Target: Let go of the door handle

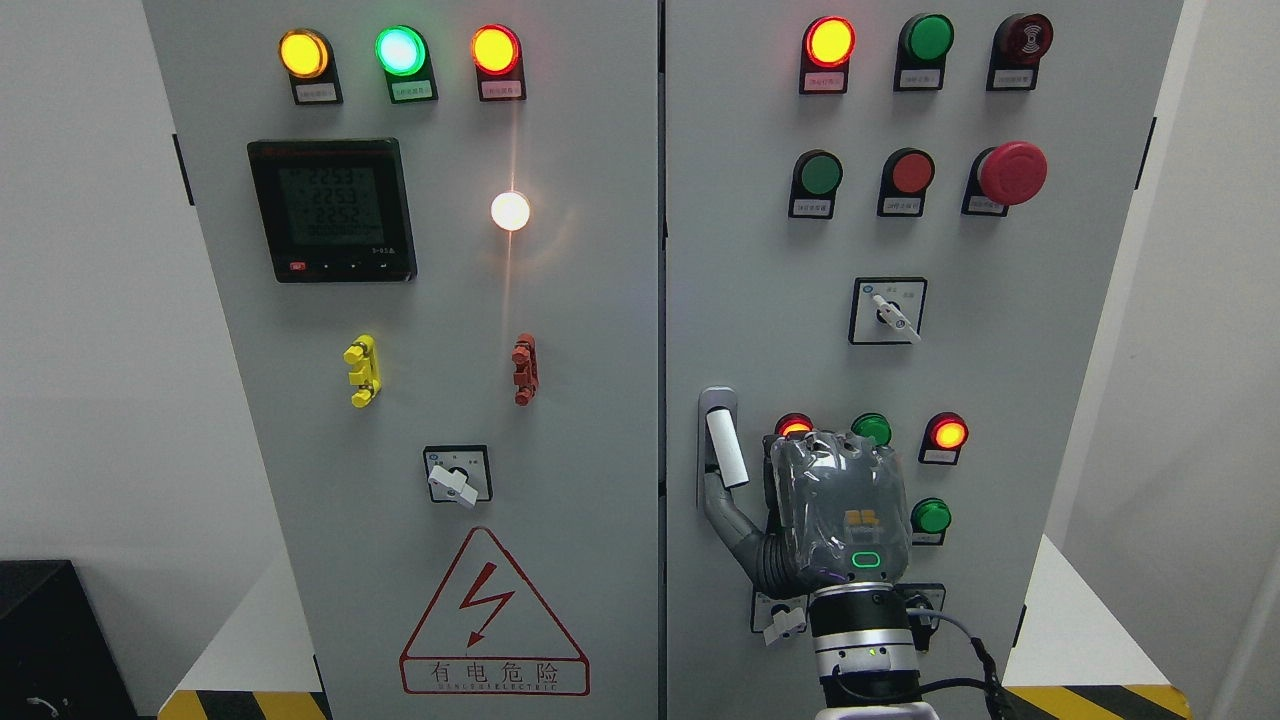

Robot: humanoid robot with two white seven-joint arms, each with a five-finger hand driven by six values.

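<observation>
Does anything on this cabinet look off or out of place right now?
One thing: the door handle on the right door is swung out of its recess and sits tilted, not flush. The right hand is just beside it, thumb reaching toward its lower end. Otherwise the lamps, switches and warning sign look intact.

My right hand (838,500) covers part of the door, so I cannot see what lies under my palm. It hides the lower half of a red light (794,425) and a green button (871,428). My wrist covers most of a small switch (782,618) low down. The words on the little labels (316,94) are too small to read. The cabinet (600,300) is cut off at the top and bottom. I cannot tell if my fingers (735,525) touch the handle (725,448).
</observation>
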